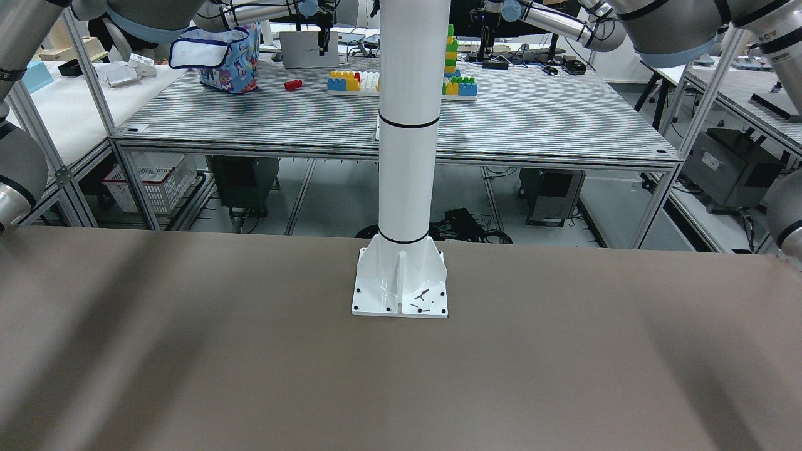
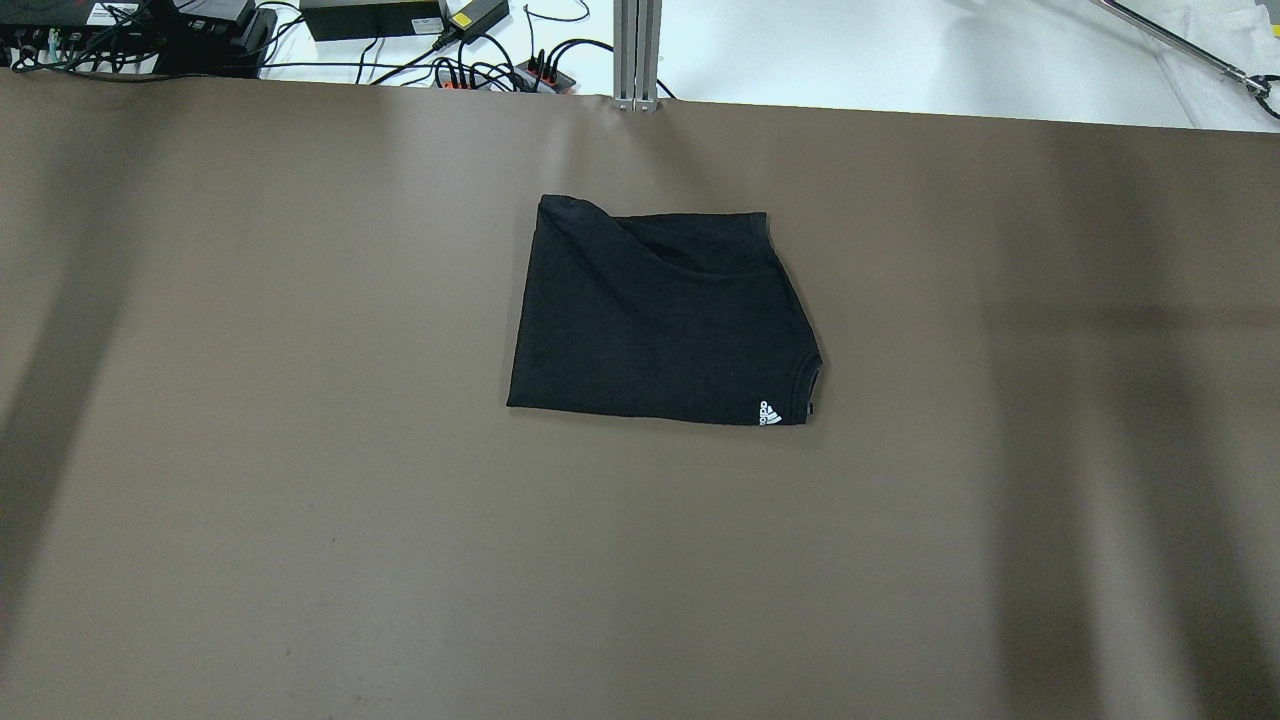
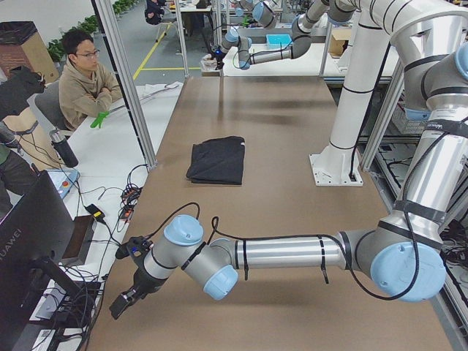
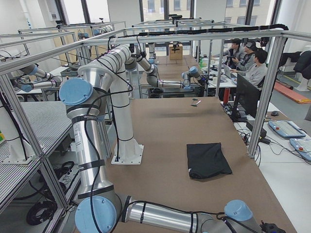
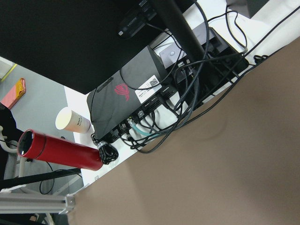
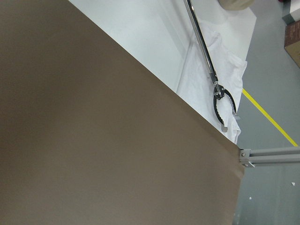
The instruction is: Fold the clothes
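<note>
1. Lying flat on the brown worktop [image 2: 300,500], the black garment [image 2: 660,320] sat folded into a rough rectangle, between the two pincers and well apart from both.
2. A small white logo [image 2: 770,413] marked one corner (on the right pincer's side).
3. The left pincer [image 3: 118,307] hung at one worktop end; whether released or clenched, I cannot tell.
4. The right pincer [image 3: 213,60] hovered at the opposite end, equally unreadable.

Brown table [image 2: 300,500], plain matte top. Black folded garment [image 2: 660,320] lies flat approx mid-length, nearer operator-side edge than robot-side edge. Small white logo [image 2: 769,413] at its corner twd robot's right. White pillar base [image 1: 401,285] stands at robot-side edge, mid-length, well apart from garment.
</note>
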Controlling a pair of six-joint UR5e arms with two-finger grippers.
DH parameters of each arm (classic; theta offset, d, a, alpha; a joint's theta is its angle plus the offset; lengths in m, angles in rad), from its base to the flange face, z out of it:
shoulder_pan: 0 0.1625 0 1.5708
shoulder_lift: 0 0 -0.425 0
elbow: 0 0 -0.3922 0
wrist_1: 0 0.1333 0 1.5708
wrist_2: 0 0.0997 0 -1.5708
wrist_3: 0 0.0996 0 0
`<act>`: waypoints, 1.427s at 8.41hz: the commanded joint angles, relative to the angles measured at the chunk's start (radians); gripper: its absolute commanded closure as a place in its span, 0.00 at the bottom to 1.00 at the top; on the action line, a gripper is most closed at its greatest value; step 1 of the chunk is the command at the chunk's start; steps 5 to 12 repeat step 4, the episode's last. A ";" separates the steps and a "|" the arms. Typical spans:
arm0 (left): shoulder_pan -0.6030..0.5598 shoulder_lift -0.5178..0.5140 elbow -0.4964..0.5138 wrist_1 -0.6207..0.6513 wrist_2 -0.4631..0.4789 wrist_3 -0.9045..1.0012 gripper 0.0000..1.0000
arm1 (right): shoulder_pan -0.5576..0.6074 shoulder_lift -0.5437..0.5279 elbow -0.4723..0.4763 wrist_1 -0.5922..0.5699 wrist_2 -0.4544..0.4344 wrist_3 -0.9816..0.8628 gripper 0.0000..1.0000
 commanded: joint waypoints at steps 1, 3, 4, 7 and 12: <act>-0.069 0.093 -0.077 -0.014 -0.043 0.064 0.00 | 0.063 -0.021 0.005 0.021 0.000 -0.081 0.05; -0.060 0.162 -0.158 -0.023 0.123 0.052 0.00 | 0.063 -0.021 0.017 0.022 0.000 -0.080 0.05; -0.059 0.162 -0.160 -0.023 0.136 0.052 0.00 | 0.063 -0.024 0.040 0.022 0.000 -0.079 0.05; -0.059 0.162 -0.160 -0.023 0.136 0.052 0.00 | 0.063 -0.024 0.040 0.022 0.000 -0.079 0.05; -0.059 0.162 -0.160 -0.023 0.136 0.052 0.00 | 0.063 -0.024 0.040 0.022 0.000 -0.079 0.05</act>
